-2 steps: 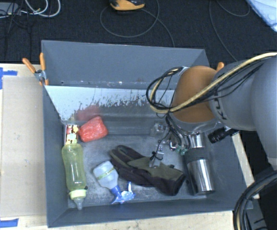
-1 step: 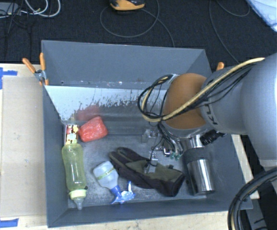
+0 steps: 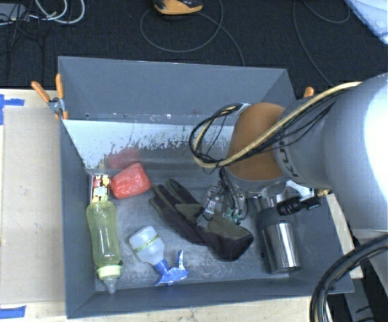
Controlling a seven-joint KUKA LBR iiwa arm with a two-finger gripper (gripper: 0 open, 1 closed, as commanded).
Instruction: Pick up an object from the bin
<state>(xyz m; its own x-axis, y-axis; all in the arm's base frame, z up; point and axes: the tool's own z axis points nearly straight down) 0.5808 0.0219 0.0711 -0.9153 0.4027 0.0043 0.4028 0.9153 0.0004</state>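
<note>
Now, grey metal bin (image 3: 73, 247). Gripper (image 3: 219, 205) low over dark black-olive fabric glove (image 3: 187, 217) at bin centre; open or closed, cannot tell. Yellow-green plastic bottle (image 3: 103, 237) left. Shiny steel cylinder (image 3: 279, 247) right. Small printed carton (image 3: 100, 188): writing unreadable.

The black-and-olive fabric glove (image 3: 187, 220) lay flat on the floor of the grey metal bin (image 3: 76, 233), about its middle. It ran aslant, its dark fingers spread toward the far left and its wider, olive cuff end bunched up toward the near right.
</note>
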